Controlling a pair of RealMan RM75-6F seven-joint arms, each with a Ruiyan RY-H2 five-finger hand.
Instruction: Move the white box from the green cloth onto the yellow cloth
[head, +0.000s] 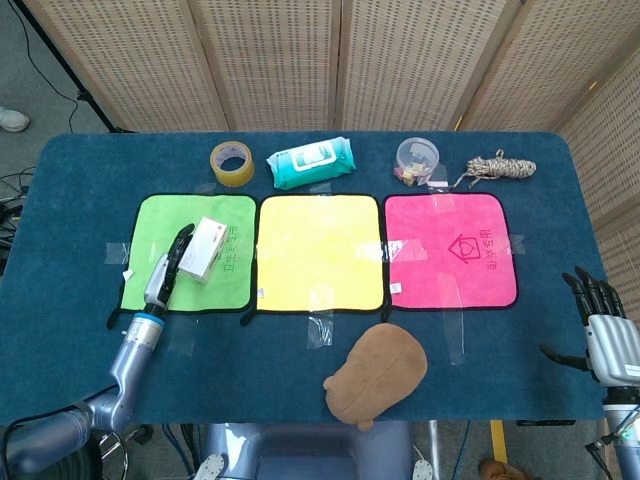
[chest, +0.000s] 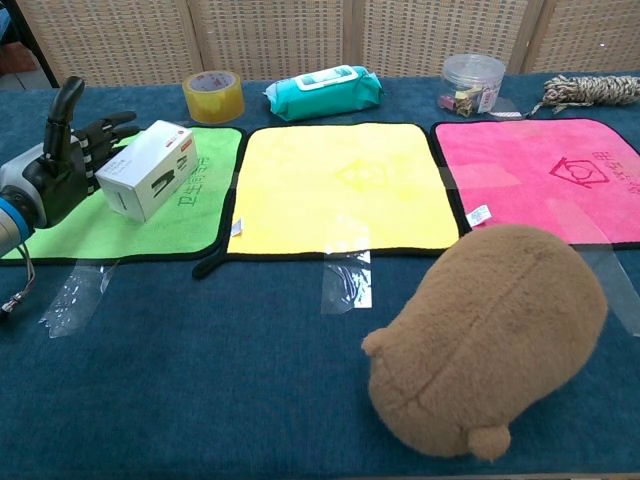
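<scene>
Blue desk (head: 300, 330): a big dark blue desk with everything lying on it.
Cloths: three cloths sit in a row, the green cloth (head: 150, 215) on one side, the yellow cloth (head: 320, 252) in the middle and the pink cloth (head: 450, 250) on the other side.
Brown toy (head: 377, 372): a soft brown plush toy lies near the front edge of the desk, in front of the yellow and pink cloths.
Left hand (chest: 62, 165): it is right up against the outer side of the white box, with its fingers apart and reaching along the box. It is pushing the box, not holding it.
Right hand (head: 604, 335): it is far off at the other end of the desk, fingers spread, holding nothing.
White box (chest: 150, 168): it is on the green cloth, nearer the edge that faces the yellow cloth. It looks a bit tilted in the chest view.
Small things at the back: a roll of tape (head: 231, 163), a pack of wipes (head: 311, 162), a clear tub (head: 417, 158) and a bundle of rope (head: 497, 165).
How far along: just starting, I think. The box is not on the yellow cloth. The hand needs to keep pushing the box across onto the yellow cloth.
</scene>
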